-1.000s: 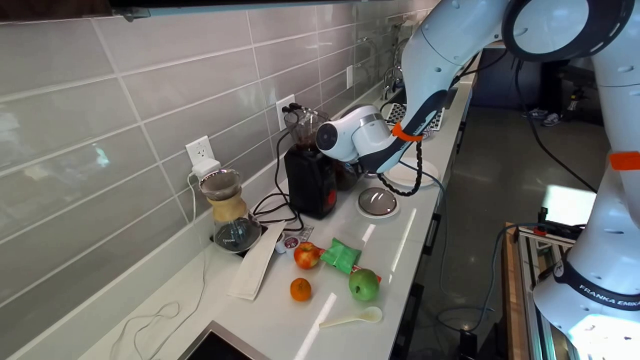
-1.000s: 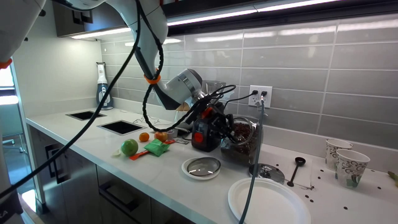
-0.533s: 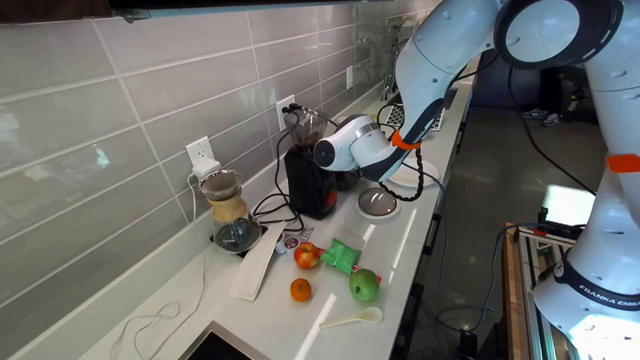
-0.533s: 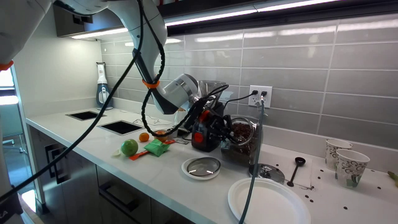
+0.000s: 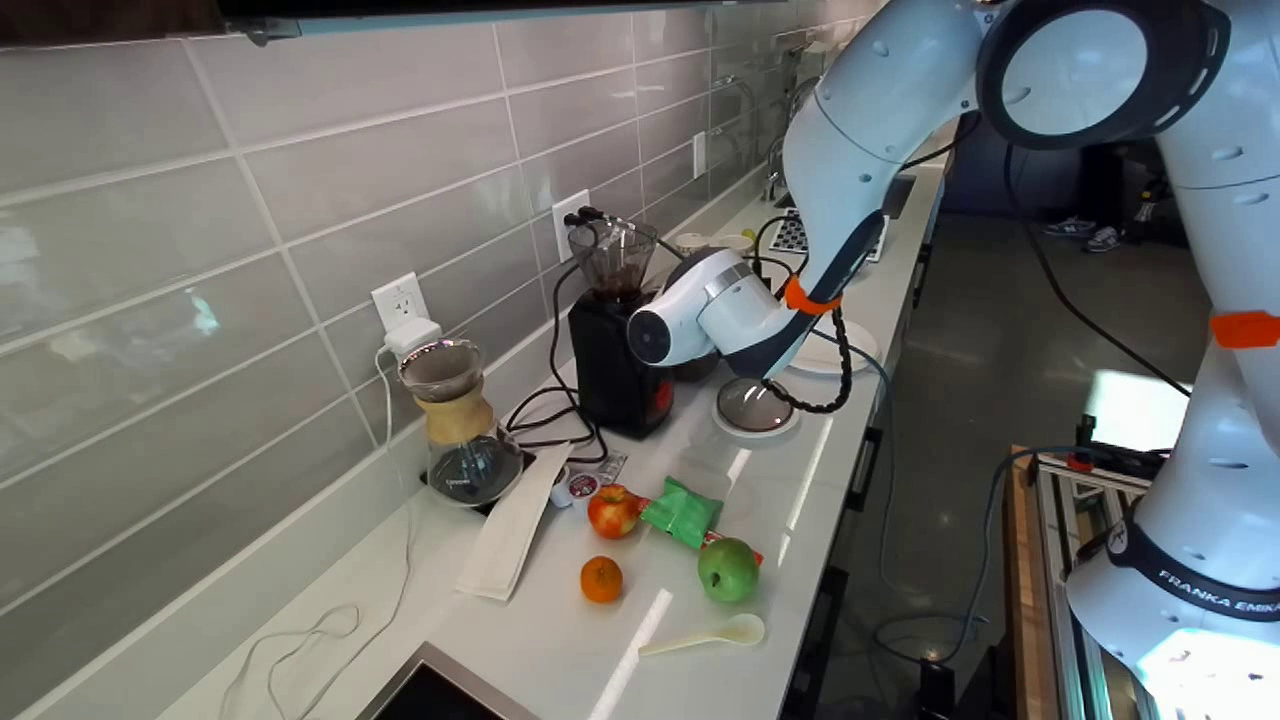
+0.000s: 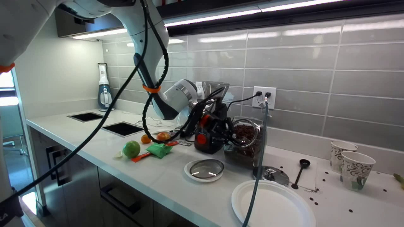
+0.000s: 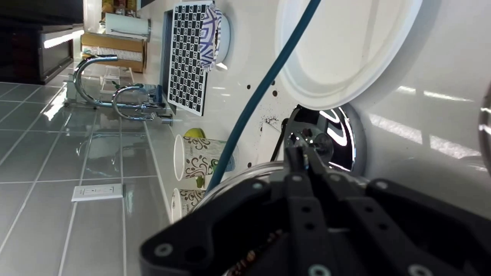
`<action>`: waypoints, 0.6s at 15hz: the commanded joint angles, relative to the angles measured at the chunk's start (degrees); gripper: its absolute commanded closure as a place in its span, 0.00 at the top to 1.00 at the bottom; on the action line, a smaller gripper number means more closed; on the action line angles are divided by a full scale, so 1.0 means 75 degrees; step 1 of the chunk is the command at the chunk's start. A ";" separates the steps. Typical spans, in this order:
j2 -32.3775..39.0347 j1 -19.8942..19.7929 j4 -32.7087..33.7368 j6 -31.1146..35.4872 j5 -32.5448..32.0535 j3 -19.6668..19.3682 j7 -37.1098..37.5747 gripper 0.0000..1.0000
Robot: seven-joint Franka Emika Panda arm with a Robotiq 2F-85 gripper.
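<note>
End effector (image 7: 304, 155): jaws pressed together, as I see in the wrist view.
Bean jar (image 6: 241, 159): on the counter (image 6: 170, 179), right at my end effector; touching or apart, I cannot tell.
Grinder (image 5: 610, 365): black, just beside the jar.
Blue-grey cable (image 6: 261, 142): crosses in front of the jar in an exterior view.
Metal lid (image 6: 279, 176): between the jar and the white plate (image 6: 277, 205).
Sieve (image 6: 206, 168): on a small dish (image 6: 192, 177); my wrist view cuts it off.
Beans (image 7: 251, 256): a dim strip behind the end effector.
Arm's wrist (image 5: 665, 325): hides the end effector and most of the jar from me in an exterior view.
</note>
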 commanded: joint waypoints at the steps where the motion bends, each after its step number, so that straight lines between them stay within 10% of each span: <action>1: 0.0144 0.0020 -0.0235 -0.0244 -0.0347 0.0187 0.0674 0.01; 9: -0.0139 0.0180 -0.0756 -0.1045 -0.0646 0.0507 0.1551 0.01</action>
